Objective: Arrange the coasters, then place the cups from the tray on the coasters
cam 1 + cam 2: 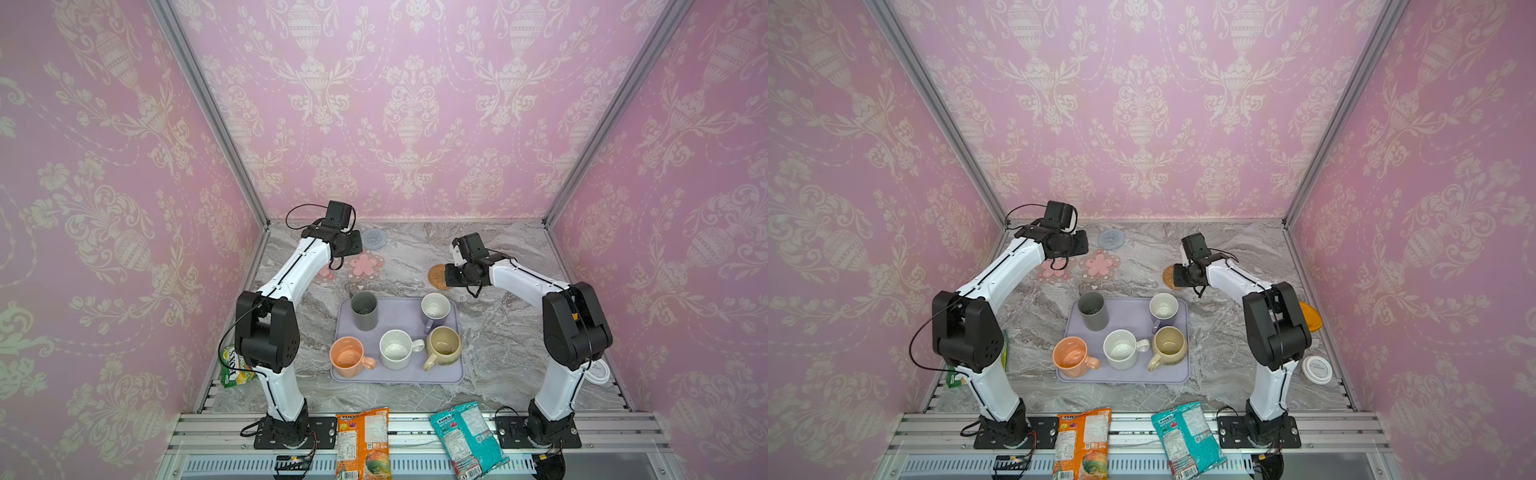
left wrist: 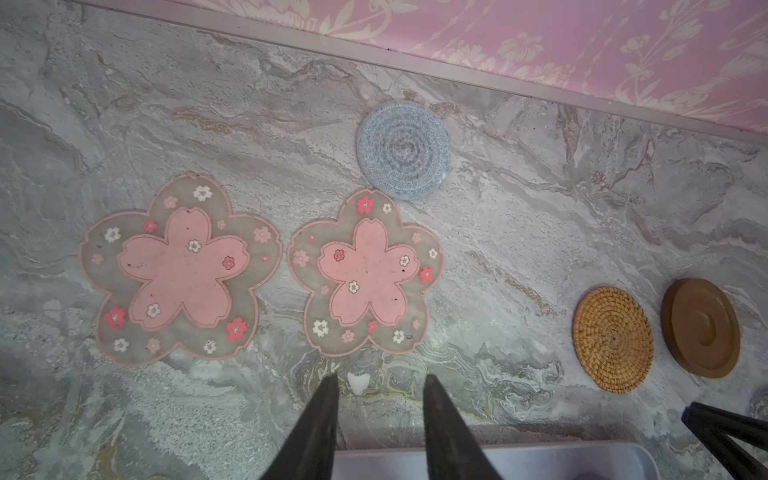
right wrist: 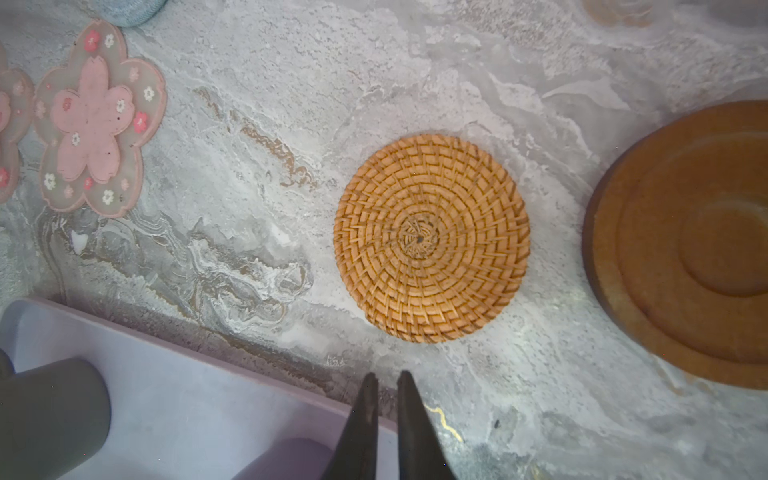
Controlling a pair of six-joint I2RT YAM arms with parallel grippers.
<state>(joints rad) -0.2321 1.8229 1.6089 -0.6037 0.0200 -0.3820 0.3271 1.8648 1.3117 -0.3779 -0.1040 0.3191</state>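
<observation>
Since all five coasters lie flat and apart on the surface [image 1: 498, 257] beyond the tray [image 1: 399, 316], I judge the arranging step done or nearly so, with no cup moved yet.

Coasters, left wrist view: pink flower coaster [image 2: 180, 270] just beside second flower coaster [image 2: 365, 272]; grey-blue woven coaster [image 2: 404, 150] further back, nearer the wall, close to the second flower's petal; rattan coaster [image 2: 613, 338] and brown wooden coaster [image 2: 702, 328] side by side, well apart from the flowers.

Left hand [image 2: 380, 378]: fingers spread with a clear gap, nothing between them; it hovers over bare surface between the second flower coaster and the tray's far edge.

Right hand [image 3: 386, 374]: fingers almost pressed together, only a slit showing, pinching nothing; it hangs over the tray's far edge, near the rattan coaster.

Tray contents, all upright, no liquid that I can make out: dark grey tumbler [image 1: 364, 309] and lavender cup [image 1: 435, 309] in the far row; peach cup [image 1: 348, 356], white speckled cup [image 1: 397, 349] and beige-yellow cup [image 1: 444, 347] in the near row; the white cup's handle sits just beside the beige-yellow cup.

Next move, my judgement: the right hand must finish arranging the coasters, with the brown wooden one beside the rattan coaster.
</observation>
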